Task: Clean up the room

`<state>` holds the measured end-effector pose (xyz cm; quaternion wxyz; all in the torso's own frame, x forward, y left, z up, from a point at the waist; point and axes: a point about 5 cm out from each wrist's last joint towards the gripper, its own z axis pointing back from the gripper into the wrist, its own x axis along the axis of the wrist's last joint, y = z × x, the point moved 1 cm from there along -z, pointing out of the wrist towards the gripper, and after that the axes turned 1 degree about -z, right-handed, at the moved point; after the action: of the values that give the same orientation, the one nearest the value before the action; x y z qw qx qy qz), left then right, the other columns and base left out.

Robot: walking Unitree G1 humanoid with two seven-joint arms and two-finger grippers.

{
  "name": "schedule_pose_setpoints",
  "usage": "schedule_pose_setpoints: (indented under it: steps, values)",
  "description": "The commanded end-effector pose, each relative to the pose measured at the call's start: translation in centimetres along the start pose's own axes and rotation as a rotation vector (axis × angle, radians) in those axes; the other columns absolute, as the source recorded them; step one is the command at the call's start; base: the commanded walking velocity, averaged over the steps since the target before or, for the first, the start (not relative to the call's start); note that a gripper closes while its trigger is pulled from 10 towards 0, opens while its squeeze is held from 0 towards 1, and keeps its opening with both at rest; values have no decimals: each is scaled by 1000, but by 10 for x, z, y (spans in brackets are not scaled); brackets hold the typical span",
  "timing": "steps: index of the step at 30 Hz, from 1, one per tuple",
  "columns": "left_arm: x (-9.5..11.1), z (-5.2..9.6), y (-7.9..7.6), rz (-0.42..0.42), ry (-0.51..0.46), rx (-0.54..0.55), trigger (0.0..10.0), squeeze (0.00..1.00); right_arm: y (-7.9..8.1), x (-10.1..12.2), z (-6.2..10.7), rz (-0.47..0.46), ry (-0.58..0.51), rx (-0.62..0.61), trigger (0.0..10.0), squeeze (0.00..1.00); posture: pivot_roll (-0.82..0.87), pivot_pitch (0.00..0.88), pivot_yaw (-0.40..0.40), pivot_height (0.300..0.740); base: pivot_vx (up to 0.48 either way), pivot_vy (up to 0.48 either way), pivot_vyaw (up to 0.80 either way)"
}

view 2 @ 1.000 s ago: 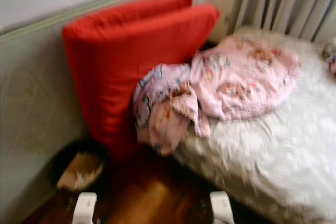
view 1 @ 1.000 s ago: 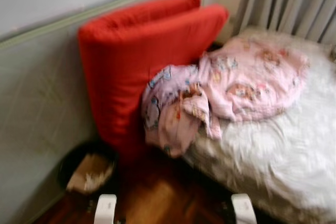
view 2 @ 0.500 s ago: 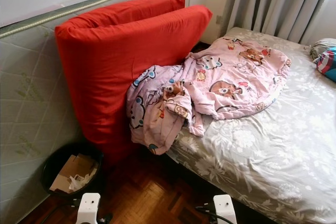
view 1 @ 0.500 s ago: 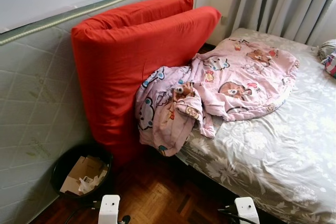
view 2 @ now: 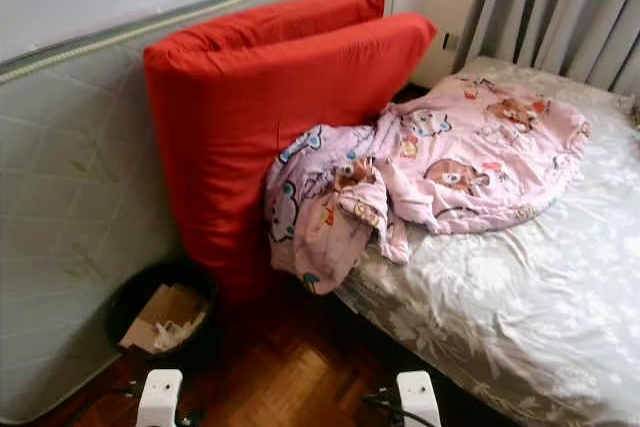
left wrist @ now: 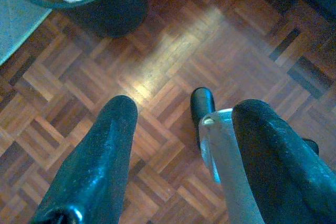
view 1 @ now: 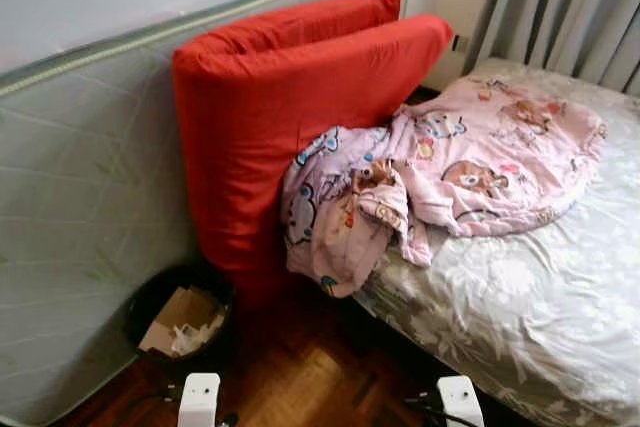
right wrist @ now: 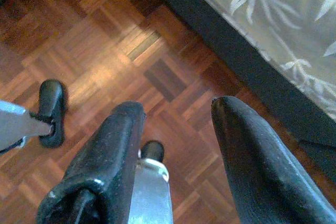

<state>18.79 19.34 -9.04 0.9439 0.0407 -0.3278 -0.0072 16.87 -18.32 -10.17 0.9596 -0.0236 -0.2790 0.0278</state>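
A pink cartoon-print blanket (view 1: 450,177) lies crumpled on the near corner of the bed (view 1: 540,297), with one end hanging over the bed's edge toward the floor. One big red folded cushion stands on edge beside it, leaning on an upright mattress (view 1: 80,207). My left gripper (left wrist: 186,108) hangs low over the parquet, open with nothing between its fingers, near a black bin (left wrist: 100,3). My right gripper (right wrist: 178,106) is open and empty too, over the floor beside the bed's dark base (right wrist: 247,51).
The black bin (view 1: 180,312) with cardboard and paper scraps stands on the floor at the foot of the mattress. Grey curtains (view 1: 570,7) hang behind the bed. Brown parquet (view 1: 300,387) runs between the bin and the bed.
The whole picture has shifted and sharpened as my head camera moved. The blanket, cushion and bin lie as they did.
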Motion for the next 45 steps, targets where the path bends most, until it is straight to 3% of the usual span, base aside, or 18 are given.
schedule_pose_setpoints:
  steps: [1,15,45]
  values:
    - [1,0,4,-5,1,8,10000,0,3,4,-1,-10,-12,5,10000,0,-23,7,7,740,292,0,0]
    - [1,0,4,-4,2,4,10000,0,3,4,-1,-1,-21,16,10000,0,-21,0,7,740,312,0,417]
    - [2,0,5,-9,0,-2,10000,0,4,4,-1,-59,-30,2,10000,0,-23,13,12,740,320,0,-15]
